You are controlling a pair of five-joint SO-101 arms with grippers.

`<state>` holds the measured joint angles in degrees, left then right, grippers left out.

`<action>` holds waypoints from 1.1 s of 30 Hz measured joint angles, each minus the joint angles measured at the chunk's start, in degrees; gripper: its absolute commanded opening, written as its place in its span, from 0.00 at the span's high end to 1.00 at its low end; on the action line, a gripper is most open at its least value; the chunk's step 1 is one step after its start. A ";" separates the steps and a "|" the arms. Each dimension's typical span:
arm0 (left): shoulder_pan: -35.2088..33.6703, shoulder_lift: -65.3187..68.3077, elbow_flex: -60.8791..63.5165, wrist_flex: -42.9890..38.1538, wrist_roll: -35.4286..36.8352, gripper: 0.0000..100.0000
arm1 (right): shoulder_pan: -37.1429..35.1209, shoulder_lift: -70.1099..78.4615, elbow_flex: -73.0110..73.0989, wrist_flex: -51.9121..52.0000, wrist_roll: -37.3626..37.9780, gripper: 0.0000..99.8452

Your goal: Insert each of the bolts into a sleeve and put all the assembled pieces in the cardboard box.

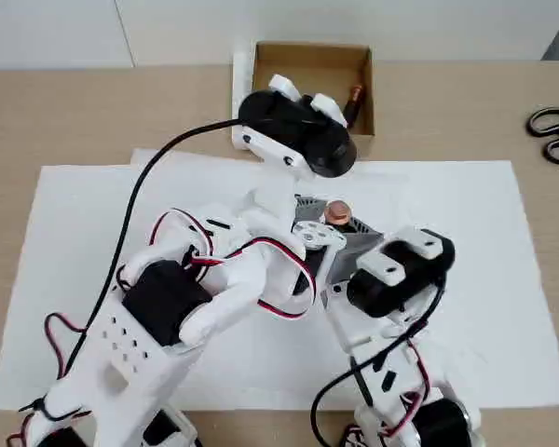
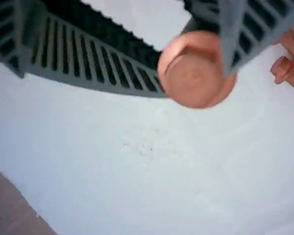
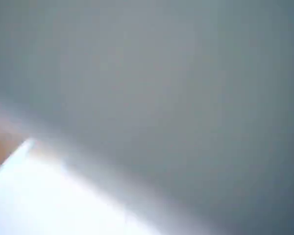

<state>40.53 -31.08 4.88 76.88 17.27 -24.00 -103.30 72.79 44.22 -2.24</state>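
Note:
A copper-coloured round piece [image 2: 196,71] sits between the grey ribbed fingers [image 2: 88,58] of my right gripper, which is shut on it above the white paper. In the high view this piece [image 1: 337,212] is at mid-table, just in front of the cardboard box [image 1: 261,65]. A second copper piece [image 2: 288,66] shows close beside the held one. Another copper piece [image 1: 355,97] lies inside the box at its right wall. My left gripper sits right next to the held piece; the right wrist view is a close grey blur.
A white paper sheet [image 1: 466,233] covers the middle of the wooden table [image 1: 74,112]. Scissors [image 1: 554,135] lie at the far right edge. Both arms crowd the centre, with cables trailing to the front.

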 measured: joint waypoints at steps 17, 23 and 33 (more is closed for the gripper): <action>-22.24 0.00 -9.58 3.87 0.00 0.68 | 0.00 0.09 0.09 0.00 0.00 1.00; -35.43 0.00 -9.58 6.24 0.00 0.68 | 0.18 0.09 0.09 0.00 0.00 1.00; -55.74 0.00 -9.58 17.93 0.00 0.68 | 7.12 8.18 -5.80 -0.97 0.00 1.00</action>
<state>-15.21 -31.08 -4.70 94.81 17.27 -16.88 -95.12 66.99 43.25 -2.24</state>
